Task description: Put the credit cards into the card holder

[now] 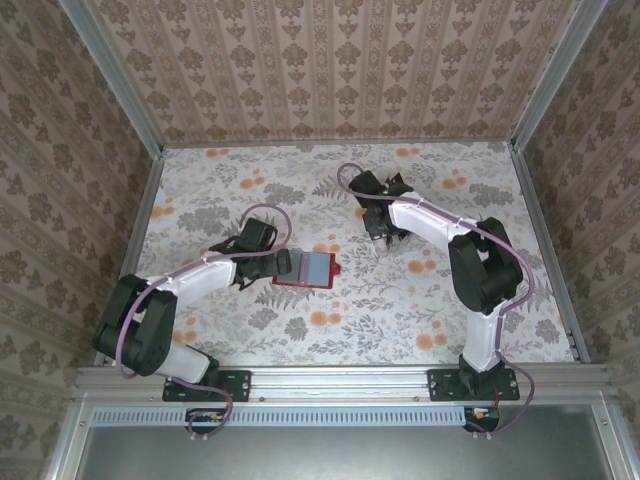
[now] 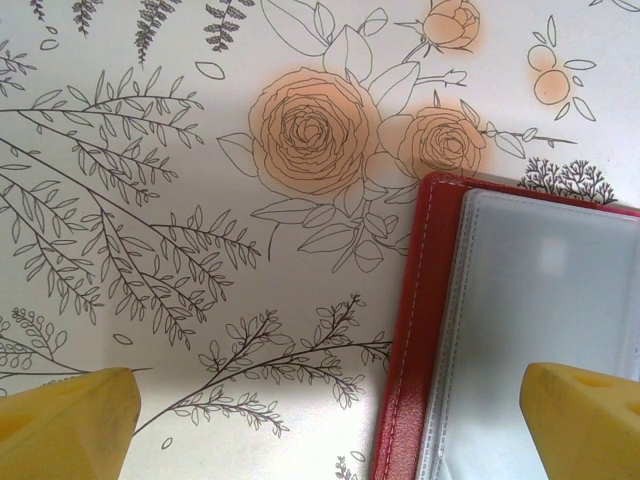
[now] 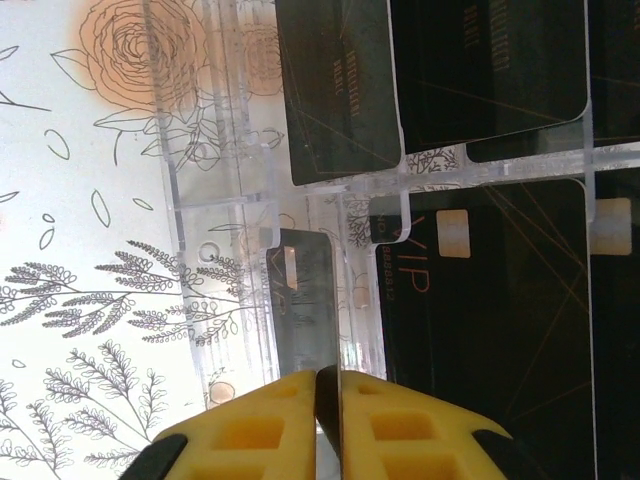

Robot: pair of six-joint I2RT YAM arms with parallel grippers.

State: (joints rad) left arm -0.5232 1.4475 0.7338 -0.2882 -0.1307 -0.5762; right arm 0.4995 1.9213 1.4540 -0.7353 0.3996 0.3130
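My right fingers [image 3: 345,412] were pinched almost shut on 1 credit card [image 3: 305,300] standing in the clear rack [image 3: 215,215], right of centre in the top view. My left fingers [image 1: 283,263] stood wide and empty over the open card holder [image 1: 308,269] at centre. Next, I judged: lift the card straight out.

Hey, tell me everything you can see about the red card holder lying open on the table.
The small red folding card holder lies open and flat on the floral tablecloth, near the middle. It looks leather-like, with pale stitching along its rim and frosted grey-blue pockets inside. The open left gripper straddles its left edge; contact is unclear.
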